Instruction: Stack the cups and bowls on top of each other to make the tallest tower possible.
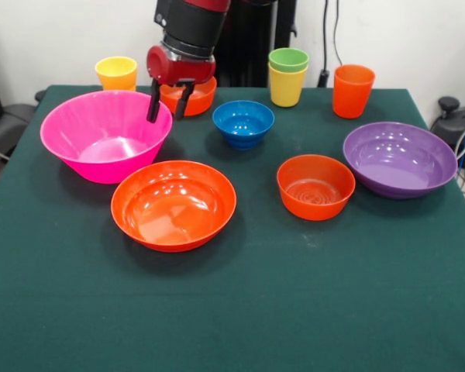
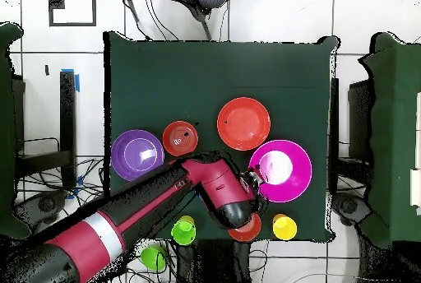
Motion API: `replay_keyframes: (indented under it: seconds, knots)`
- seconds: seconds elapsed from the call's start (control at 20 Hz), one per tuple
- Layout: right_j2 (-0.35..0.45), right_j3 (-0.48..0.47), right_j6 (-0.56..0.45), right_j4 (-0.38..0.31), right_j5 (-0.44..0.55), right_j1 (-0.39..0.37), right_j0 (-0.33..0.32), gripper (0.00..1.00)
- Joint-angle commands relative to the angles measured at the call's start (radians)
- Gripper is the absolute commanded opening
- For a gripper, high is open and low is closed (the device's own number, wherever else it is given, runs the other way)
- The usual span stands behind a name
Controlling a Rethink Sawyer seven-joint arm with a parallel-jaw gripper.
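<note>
Taking the pink bowl [image 1: 105, 134] as landmark: the wide purple bowl [image 1: 400, 158] sits far to its right on the green table [image 1: 240, 310]. The wide orange bowl [image 1: 173, 204] lies just in front. A small orange bowl [image 1: 200, 98] sits just behind its rim, with the end effector [image 1: 169, 101] above the pink rim, fingers apart, empty.

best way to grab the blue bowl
Pinch the rim of the blue bowl from straight above, one finger inside, one outside. It sits upright and open, its body looks too wide to span, and its thin lip is bare. The side away from the gripper looks clear.
</note>
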Motion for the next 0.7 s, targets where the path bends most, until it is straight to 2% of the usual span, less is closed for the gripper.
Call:
replay_keyframes:
  seconds: [0.05, 0.1, 0.2, 0.4, 0.6, 0.7]
  knots:
    - [0.230, -0.003, -0.095, -0.038, -0.150, -0.030, -0.072, 1.00]
    - [0.208, -0.023, 0.045, -0.106, -0.205, 0.005, -0.043, 1.00]
    - [0.236, 0.036, 0.021, 0.051, -0.127, -0.078, -0.103, 1.00]
    - [0.233, 0.034, -0.033, 0.055, -0.090, -0.065, -0.098, 1.00]
    - [0.201, 0.009, -0.030, -0.029, -0.044, 0.013, -0.024, 1.00]
    - [0.174, -0.008, 0.036, -0.092, -0.058, 0.066, 0.023, 1.00]
